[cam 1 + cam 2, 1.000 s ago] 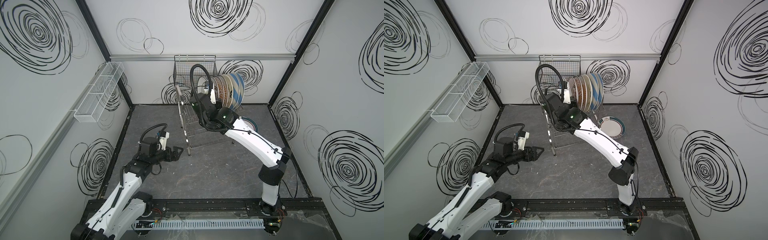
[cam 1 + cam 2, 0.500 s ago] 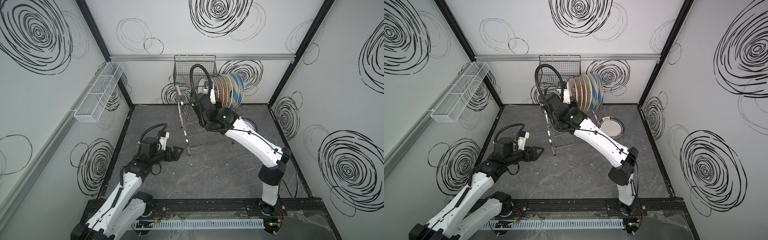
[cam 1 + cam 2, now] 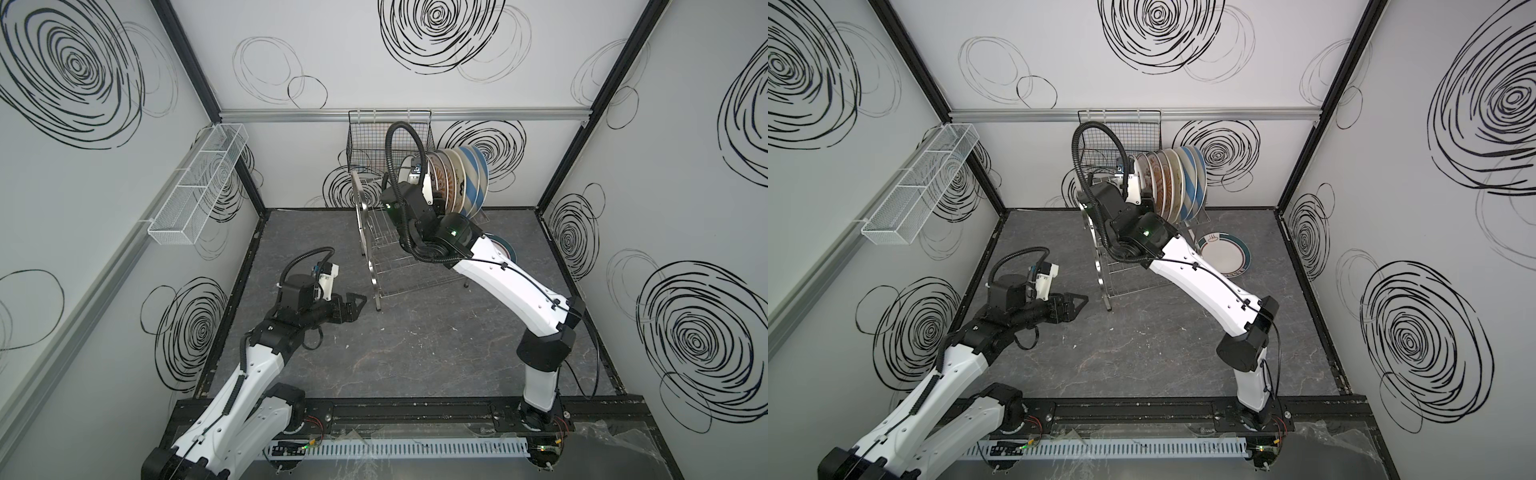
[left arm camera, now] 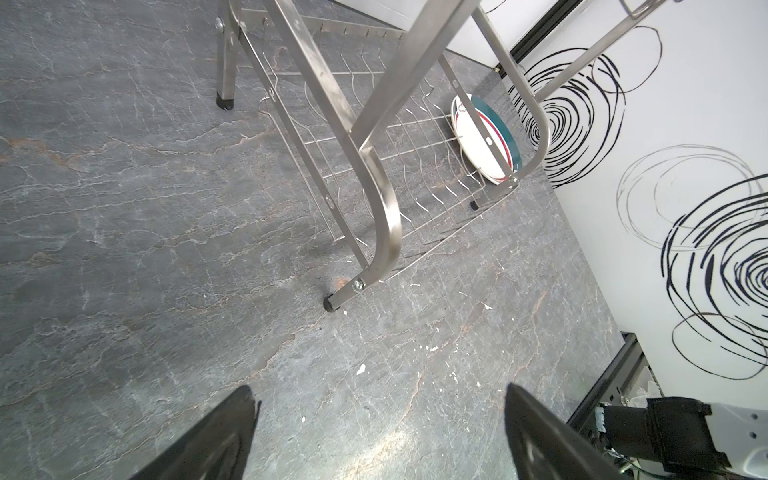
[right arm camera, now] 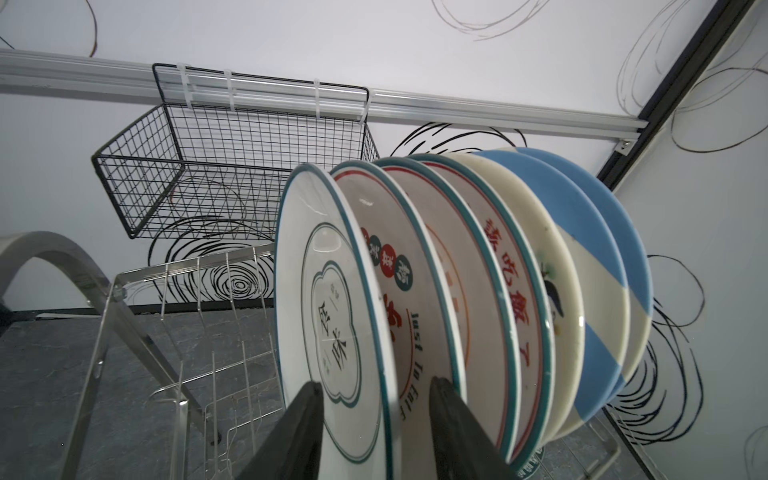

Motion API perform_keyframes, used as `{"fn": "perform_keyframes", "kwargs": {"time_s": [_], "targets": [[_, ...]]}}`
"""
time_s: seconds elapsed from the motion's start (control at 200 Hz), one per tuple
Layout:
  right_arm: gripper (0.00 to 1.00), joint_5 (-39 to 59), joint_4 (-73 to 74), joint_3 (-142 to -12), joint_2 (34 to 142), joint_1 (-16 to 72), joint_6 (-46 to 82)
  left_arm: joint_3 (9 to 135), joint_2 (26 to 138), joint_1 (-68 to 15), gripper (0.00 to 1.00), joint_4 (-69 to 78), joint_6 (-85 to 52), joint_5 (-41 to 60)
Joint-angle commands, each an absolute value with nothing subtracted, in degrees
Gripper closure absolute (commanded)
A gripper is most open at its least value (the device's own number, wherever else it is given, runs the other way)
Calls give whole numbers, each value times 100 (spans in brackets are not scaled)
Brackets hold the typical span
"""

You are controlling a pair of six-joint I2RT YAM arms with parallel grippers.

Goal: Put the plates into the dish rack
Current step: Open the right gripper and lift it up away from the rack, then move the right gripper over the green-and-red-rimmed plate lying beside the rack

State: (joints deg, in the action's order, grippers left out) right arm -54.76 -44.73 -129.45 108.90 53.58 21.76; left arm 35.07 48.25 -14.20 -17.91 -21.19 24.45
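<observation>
Plates: seven are counted standing on edge in the upper tier of the dish rack, packed close toward its right end; the eighth, a teal-rimmed plate, is left lying flat on the bench just beside the rack's right side. Change noted: the right pincer, all but shut a second ago, has been let out to a middling gap; its fingers are now seen parted on either side of the front plate, a whitish one with a thin teal rim, and set much wider than that rim; light contact cannot be ruled out from the wrist view, but no squeeze is shown. The arm itself is seen shifted slightly upward in the top views over that second; the front plate is seen upright in line with the row, not tipped out. Read as: front plate just released into its slot, placement judged done; withdrawal not yet begun. The left pincer is held wide and empty, low over the bench near the rack's front leg, unmoved. Task judged nearly finished; one plate remains to be loaded; free slots are seen beside the row, on the side away from the blue plates. Risk flagged: the row could be nudged if the fingers are drawn back crooked.
</observation>
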Motion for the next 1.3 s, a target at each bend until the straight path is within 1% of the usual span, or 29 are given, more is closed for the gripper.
{"fn": "perform_keyframes", "kwargs": {"time_s": [0.0, 0.115, 0.235, 0.35, 0.47, 0.61, 0.735, 0.845, 0.981, 1.176, 1.291], "targets": [[47, -5172, -4377, -13057, 10490, 5436, 2147, 3472, 4790, -1415, 4, -1591, -2015, 2470], [39, -4693, -4131, -12649, 9942, 5457, 2075, 3472, 4786, -1406, 4, -1600, -2018, 2453], [34, -4118, -3526, -11583, 8966, 5458, 1979, 3479, 4790, -1406, 4, -1609, -2015, 2411], [32, -3594, -3169, -10459, 7968, 5458, 2019, 3485, 4790, -1406, 4, -1625, -2017, 2369], [30, -3358, -3343, -9610, 7038, 5445, 2216, 3489, 4749, -1401, 4, -1659, -2022, 2260], [21, -3314, -3943, -8913, 6237, 5297, 2287, 3523, 4685, -1432, 4, -1729, -2047, 2122], [19, -3277, -4625, -8446, 5747, 4904, 2803, 3619, 4702, -1459, 4, -1873, -2110, 2007], [19, -2988, -4641, -7508, 5200, 4460, 3269, 3631, 4678, -1459, 4, -1966, -2309, 1951], [18, -2925, -4508, -6667, 4630, 4074, 3582, 3570, 4512, -1566, 4, -1979, -2637, 1975], [17, -2939, -4316, -6070, 4375, 3571, 3581, 3584, 4368, -1755, 4, -2159, -2671, 1682], [16, -2503, -4201, -5797, 4452, 3104, 3344, 3547, 4292, -1831, 4, -2180, -2691, 1533]]}}
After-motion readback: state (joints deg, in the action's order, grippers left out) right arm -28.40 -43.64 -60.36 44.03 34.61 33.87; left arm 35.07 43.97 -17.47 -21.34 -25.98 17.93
